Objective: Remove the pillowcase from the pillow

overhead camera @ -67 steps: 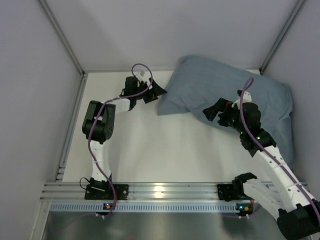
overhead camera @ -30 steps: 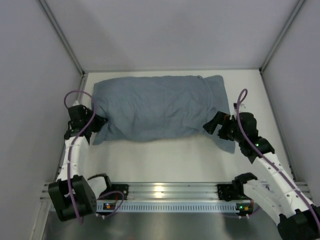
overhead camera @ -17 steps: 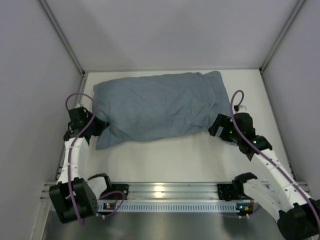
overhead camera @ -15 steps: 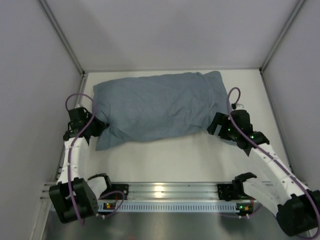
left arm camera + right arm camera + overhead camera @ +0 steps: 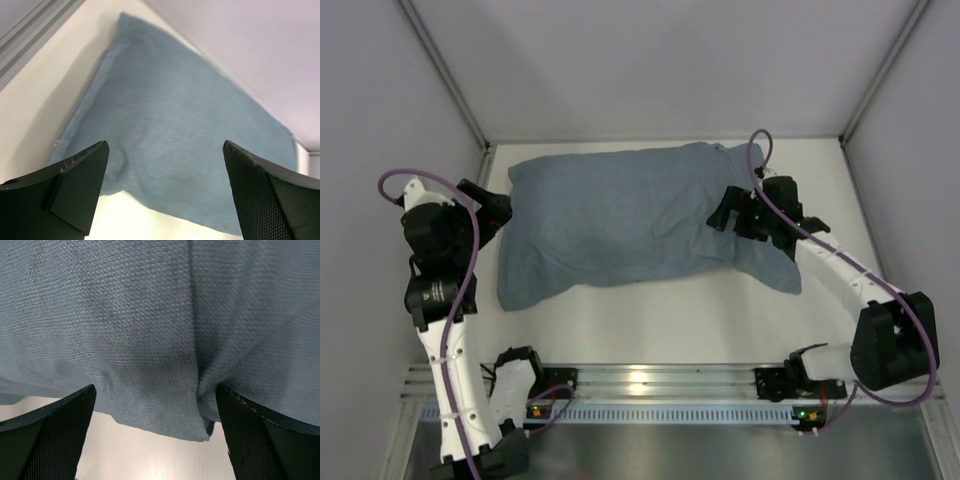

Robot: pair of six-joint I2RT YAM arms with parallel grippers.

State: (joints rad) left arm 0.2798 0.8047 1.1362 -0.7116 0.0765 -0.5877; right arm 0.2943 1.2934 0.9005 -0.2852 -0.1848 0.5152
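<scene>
The grey-blue pillowcase (image 5: 620,215) lies wrinkled across the back of the table and covers the pillow, so no white shows. My left gripper (image 5: 492,208) is open and empty, raised beside the pillowcase's left end. In the left wrist view (image 5: 165,147) its fingers frame the cloth (image 5: 165,115) from well above. My right gripper (image 5: 725,215) is open over the right part of the pillowcase. In the right wrist view (image 5: 156,390) its fingers straddle the near hem and a fold of the cloth (image 5: 150,330), close to it and holding nothing.
Grey walls enclose the table (image 5: 650,330) on the left, back and right. A metal rail (image 5: 640,385) with the arm bases runs along the near edge. A loose flap of the pillowcase (image 5: 775,265) trails toward the front right.
My left arm has lifted up and away from the pillowcase's left corner. My right gripper has moved down and slightly left over the cloth. The pillowcase's right flap now trails forward.
</scene>
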